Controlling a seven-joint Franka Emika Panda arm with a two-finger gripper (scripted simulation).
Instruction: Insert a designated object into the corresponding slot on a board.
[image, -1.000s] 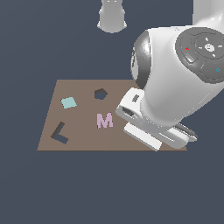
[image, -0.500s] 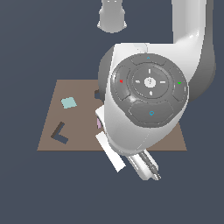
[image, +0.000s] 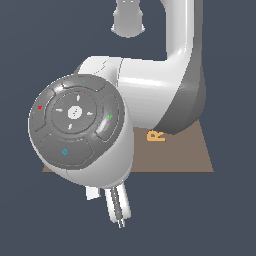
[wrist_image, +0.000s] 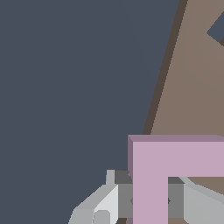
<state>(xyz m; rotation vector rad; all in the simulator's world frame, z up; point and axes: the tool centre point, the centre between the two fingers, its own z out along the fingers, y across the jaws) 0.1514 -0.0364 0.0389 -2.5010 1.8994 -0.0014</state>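
The fingers (wrist_image: 100, 205) grip the lilac L block (wrist_image: 148, 183) between them, one leg reaching past their tips. The brown board (wrist_image: 192, 87) lies just beyond, so the piece looks carried towards its slot, which the arm (image: 80, 130) hides

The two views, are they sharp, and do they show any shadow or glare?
Exterior view: soft and blurred, even light, no cast shadow on the board; the arm hides most of it. Wrist view: crisp edges, flat shading, no glare on the lilac L block in the gripper.
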